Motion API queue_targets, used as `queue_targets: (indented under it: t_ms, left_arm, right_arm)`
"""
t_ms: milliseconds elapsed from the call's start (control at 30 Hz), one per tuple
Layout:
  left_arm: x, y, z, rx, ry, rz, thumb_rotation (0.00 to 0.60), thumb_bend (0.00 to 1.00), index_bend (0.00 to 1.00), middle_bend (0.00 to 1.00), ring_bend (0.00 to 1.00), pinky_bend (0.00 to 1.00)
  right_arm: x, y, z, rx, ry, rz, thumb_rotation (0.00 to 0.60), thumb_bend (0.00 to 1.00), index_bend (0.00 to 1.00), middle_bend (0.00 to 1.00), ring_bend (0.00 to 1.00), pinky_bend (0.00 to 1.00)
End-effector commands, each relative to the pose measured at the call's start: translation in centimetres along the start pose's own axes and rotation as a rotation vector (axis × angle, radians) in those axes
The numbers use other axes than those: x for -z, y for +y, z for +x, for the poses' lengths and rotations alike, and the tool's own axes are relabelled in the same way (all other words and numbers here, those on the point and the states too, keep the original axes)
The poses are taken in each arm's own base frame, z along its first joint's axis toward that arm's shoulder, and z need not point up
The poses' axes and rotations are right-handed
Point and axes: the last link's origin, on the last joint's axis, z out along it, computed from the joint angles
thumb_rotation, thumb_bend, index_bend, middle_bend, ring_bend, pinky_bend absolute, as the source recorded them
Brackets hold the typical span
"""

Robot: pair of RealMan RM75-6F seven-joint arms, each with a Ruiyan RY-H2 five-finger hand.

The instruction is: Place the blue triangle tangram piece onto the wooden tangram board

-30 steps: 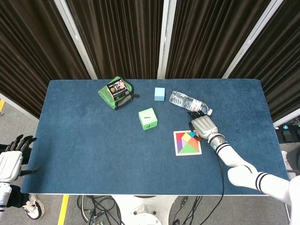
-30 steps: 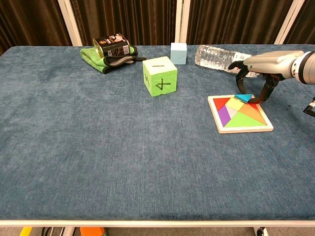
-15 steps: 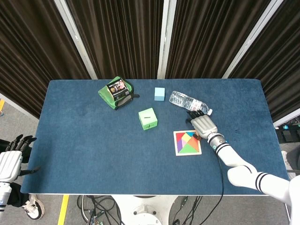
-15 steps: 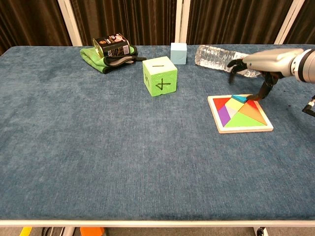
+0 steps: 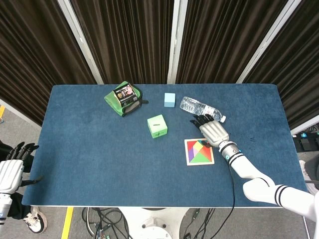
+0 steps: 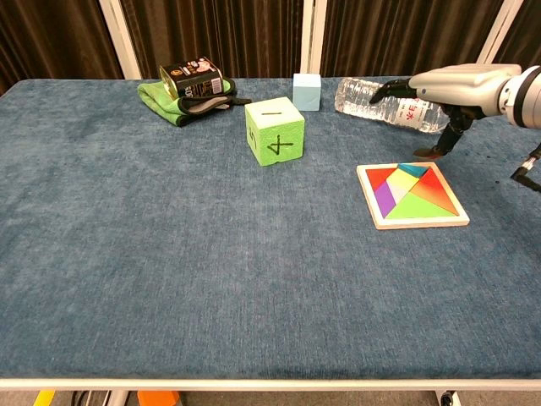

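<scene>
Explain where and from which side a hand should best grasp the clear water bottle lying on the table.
Probably around the middle of the water bottle, coming down from above. It lies on its side, so fingers can wrap across its round body; the right hand hovers right beside it.

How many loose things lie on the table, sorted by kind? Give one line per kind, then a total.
Foam cubes: 2, green and pale blue
Plastic bottles: 1
Tangram boards: 1
Green cloths: 1
Printed tins on the cloth: 1
Total: 6
</scene>
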Motion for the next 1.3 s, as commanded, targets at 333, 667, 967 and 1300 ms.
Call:
queue_targets:
  t_ms: [333,667,967,1300]
  left_arm:
    - [0.0,-0.2,-0.1,0.001,-0.005,0.006,0.6,0.07,0.17,0.11,0.0,0.14]
    - [0.0,-0.5,0.0,0.002,-0.003,0.009,0.6,0.07,0.17,0.11,0.0,0.14]
    - [0.1,-0.6,-0.1,0.004,-0.007,0.01,0.6,0.07,0.17,0.11,0.0,0.14]
    - [0.1,-0.5,-0.2,0.003,-0.005,0.009,0.6,0.07,0.17,0.11,0.0,0.14]
  right_arm:
    - [-1.1,-0.2,-1.1,0.032,0.058,-0.017,0.6,0.09,0.0,0.0,0.0,0.0]
    - [-1.7,-0.4,-1.9,0.028,0.05,-0.02,0.6,0.06,0.0,0.0,0.0,0.0]
    - [-1.5,0.0,-2.2,0.041,0.034,-0.032,0.6,0.06,0.0,0.0,0.0,0.0]
    - [-0.9,0.0,-0.2,-0.016,0.122,-0.021,0.6,0.06,0.0,0.0,0.0,0.0]
